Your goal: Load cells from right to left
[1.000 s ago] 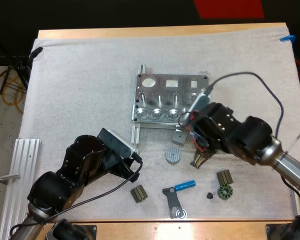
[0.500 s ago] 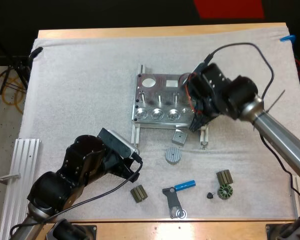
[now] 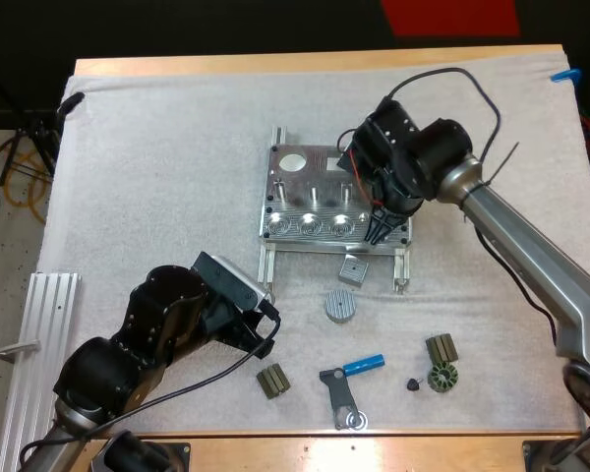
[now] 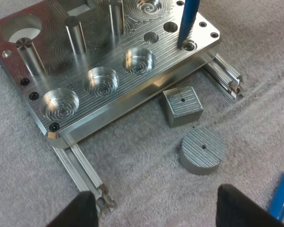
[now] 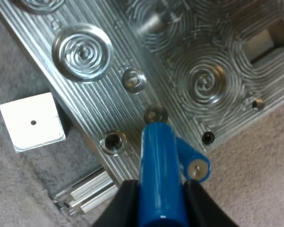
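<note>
The right gripper (image 3: 379, 231) hangs over the near right corner of the metal fixture (image 3: 320, 187); its two black fingers (image 5: 122, 204) press from both sides on an upright blue cylinder (image 5: 160, 179), so it is clamped on that piece; in the left wrist view the cylinder's lower end meets a small hole at that corner of the fixture, though I cannot tell whether it has entered the hole; a short blue piece (image 5: 193, 165) with a metal end shows just beside the held cylinder, and what it belongs to I cannot tell; the left gripper (image 4: 158, 213) hovers above the white mat (image 3: 157, 177) near the fixture's near left corner, fingers spread apart and clear of everything; just in front of the fixture lie a small metal cube (image 3: 353, 268) and, nearer still, a round metal disc (image 3: 340, 305); a spare blue cylinder (image 3: 364, 364) lies on the mat beyond the disc, towards the near edge, with dark ribbed parts (image 3: 441, 348) to its right
</note>
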Tool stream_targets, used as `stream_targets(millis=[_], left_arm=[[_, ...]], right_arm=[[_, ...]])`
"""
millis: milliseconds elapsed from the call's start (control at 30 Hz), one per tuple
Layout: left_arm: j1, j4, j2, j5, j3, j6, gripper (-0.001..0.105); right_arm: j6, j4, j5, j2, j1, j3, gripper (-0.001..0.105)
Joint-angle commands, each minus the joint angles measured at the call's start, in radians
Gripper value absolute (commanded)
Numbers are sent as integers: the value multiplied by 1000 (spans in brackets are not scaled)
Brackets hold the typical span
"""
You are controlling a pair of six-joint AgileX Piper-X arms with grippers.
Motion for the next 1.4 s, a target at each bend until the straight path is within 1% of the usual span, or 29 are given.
stream_targets(millis=[0,100,267,333,733,1267,1367], left_arm=[[-1,-6,-7,-12,-10,-16,54],[-1,-6,-7,-12,-10,-16,54],[-1,-6,-7,-12,-10,-11,54],[-1,-6,-7,-12,-10,-11,54],[-1,-6,-7,-10,-10,-11,54],[-1,-6,-7,-10,-10,-11,54],[-1,-6,-7,11,-10,-11,54]], right_arm=[[-39,7,-5,1,-8,-13,1],[-72,4,33,23,-8,-15,1],[-122,-5,34,46,-8,-16,1],[-142,-19,49,57,-8,-16,1],[-150,-40,57,124,-8,-16,1],[-150,-29,70,129,-8,-16,1],[-169,-16,94,129,-8,-16,1]])
